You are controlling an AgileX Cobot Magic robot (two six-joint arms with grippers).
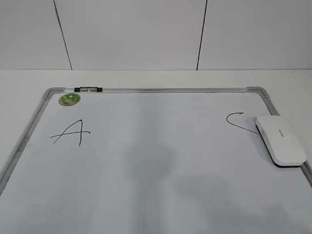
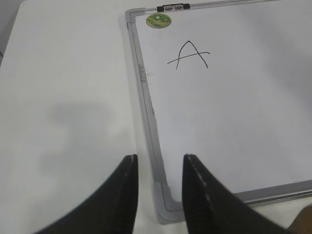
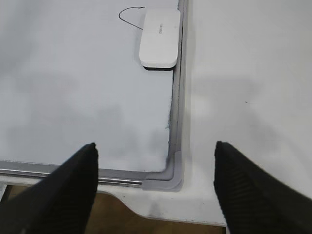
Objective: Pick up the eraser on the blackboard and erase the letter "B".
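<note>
The white eraser (image 1: 280,140) lies flat at the right edge of the blackboard (image 1: 146,161), over part of a curved "C" stroke (image 1: 238,121). It also shows in the right wrist view (image 3: 159,38), far ahead of my right gripper (image 3: 155,145), which is wide open and empty above the board's near right corner. My left gripper (image 2: 160,157) is open and empty above the board's near left corner (image 2: 165,200). A slanted "A" (image 1: 71,132) is drawn at the left. No letter "B" shows; the middle of the board is blank. Neither gripper shows in the exterior view.
A green sticker (image 1: 69,99) and a black-and-silver clip (image 1: 88,89) sit at the board's far left corner. The white table (image 2: 73,97) surrounds the board. Its front edge, with brown floor below (image 3: 122,219), lies just in front of the board's near frame.
</note>
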